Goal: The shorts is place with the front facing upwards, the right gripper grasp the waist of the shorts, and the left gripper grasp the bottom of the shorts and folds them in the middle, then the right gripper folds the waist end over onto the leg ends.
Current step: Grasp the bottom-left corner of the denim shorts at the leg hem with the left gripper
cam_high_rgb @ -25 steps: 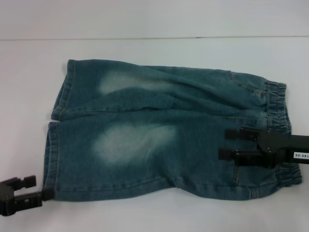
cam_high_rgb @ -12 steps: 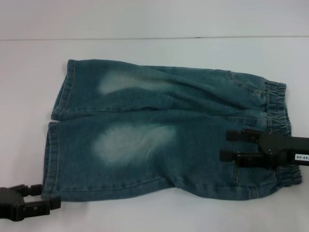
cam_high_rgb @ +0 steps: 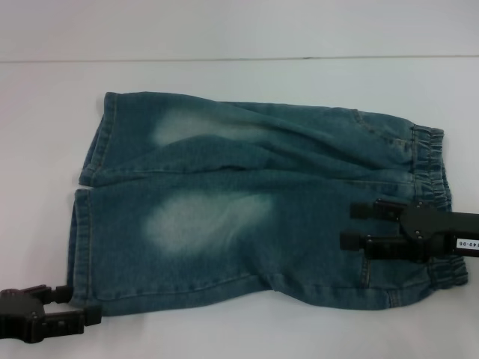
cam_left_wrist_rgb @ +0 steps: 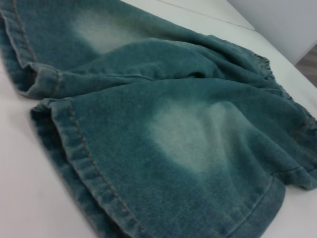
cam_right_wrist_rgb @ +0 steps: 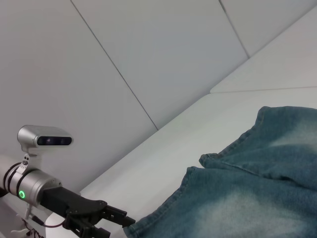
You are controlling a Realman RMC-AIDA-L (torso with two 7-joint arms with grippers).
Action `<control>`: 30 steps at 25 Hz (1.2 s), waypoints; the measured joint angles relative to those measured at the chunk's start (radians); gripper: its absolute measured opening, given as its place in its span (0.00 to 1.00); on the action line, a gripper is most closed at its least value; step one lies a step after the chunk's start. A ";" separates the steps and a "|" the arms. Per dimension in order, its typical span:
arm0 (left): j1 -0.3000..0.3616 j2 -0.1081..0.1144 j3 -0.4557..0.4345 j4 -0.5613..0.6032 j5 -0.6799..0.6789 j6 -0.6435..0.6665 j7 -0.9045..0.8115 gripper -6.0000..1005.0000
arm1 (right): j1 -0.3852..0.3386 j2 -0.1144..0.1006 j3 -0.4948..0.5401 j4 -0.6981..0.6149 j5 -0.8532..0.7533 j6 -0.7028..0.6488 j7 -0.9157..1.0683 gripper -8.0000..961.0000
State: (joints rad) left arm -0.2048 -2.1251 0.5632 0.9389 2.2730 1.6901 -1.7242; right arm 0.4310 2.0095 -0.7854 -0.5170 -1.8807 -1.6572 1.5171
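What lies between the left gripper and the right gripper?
In the head view, only the shorts lie between the left gripper at the leg hem and the right gripper near the waist.

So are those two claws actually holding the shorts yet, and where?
Not clearly. The left gripper is at the denim shorts' near leg hem corner; the right gripper hovers open over the waist end, gripping nothing.

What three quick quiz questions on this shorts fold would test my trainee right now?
1. True or false: the shorts are already folded in the middle.
2. Which gripper is at the near leg hem: A) left gripper B) right gripper?
3. Fill in: the right gripper hovers over the ___ end of the shorts, fingers spread.

Key: 1 false, the shorts lie flat on the table; 2 A; 3 waist.
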 joint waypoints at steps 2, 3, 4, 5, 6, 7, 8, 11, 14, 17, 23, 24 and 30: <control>-0.001 0.000 -0.003 0.004 -0.001 0.010 0.001 0.91 | 0.000 0.000 0.000 0.000 0.000 0.001 0.000 0.99; -0.002 0.001 -0.006 0.009 -0.002 0.013 0.001 0.91 | 0.000 0.000 0.000 0.000 0.000 0.001 0.000 0.99; -0.001 0.001 -0.007 0.016 -0.002 0.009 0.001 0.91 | 0.000 0.000 0.000 0.000 0.000 0.001 0.000 0.99; 0.001 0.001 -0.007 0.021 -0.002 0.004 0.001 0.91 | 0.000 0.000 0.000 0.000 0.000 0.001 0.000 0.99; 0.003 0.000 -0.008 0.025 -0.001 -0.005 0.001 0.91 | 0.000 0.000 0.000 0.000 0.000 0.001 0.000 0.99; 0.004 0.000 -0.008 0.026 -0.001 -0.015 0.001 0.91 | 0.000 0.000 0.000 0.000 0.000 0.002 0.000 0.99; 0.005 0.000 -0.008 0.026 -0.001 -0.023 0.001 0.91 | 0.000 0.000 0.000 0.000 0.000 0.002 0.000 0.99; 0.003 0.000 -0.002 0.020 0.006 -0.052 0.001 0.91 | 0.000 0.000 0.000 0.000 0.000 0.003 0.000 0.98; -0.002 -0.007 0.001 0.019 0.026 -0.064 0.000 0.91 | 0.000 0.000 0.000 0.000 0.000 0.003 0.000 0.98; -0.006 -0.011 0.006 0.022 0.033 -0.057 -0.004 0.91 | -0.002 0.000 0.000 0.000 0.000 0.001 0.000 0.98; -0.007 -0.015 0.006 0.039 0.025 -0.016 -0.007 0.91 | -0.003 -0.003 0.000 0.000 0.000 0.000 0.002 0.98; -0.007 -0.016 0.003 0.044 0.023 -0.007 -0.006 0.91 | -0.003 -0.003 0.000 0.000 0.000 0.000 0.002 0.98; -0.016 -0.021 0.013 0.046 0.034 -0.005 -0.007 0.91 | -0.003 -0.002 0.000 0.000 0.000 -0.001 0.003 0.99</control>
State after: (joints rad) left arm -0.2205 -2.1460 0.5762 0.9854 2.3073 1.6856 -1.7309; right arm 0.4280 2.0075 -0.7854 -0.5170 -1.8806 -1.6581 1.5200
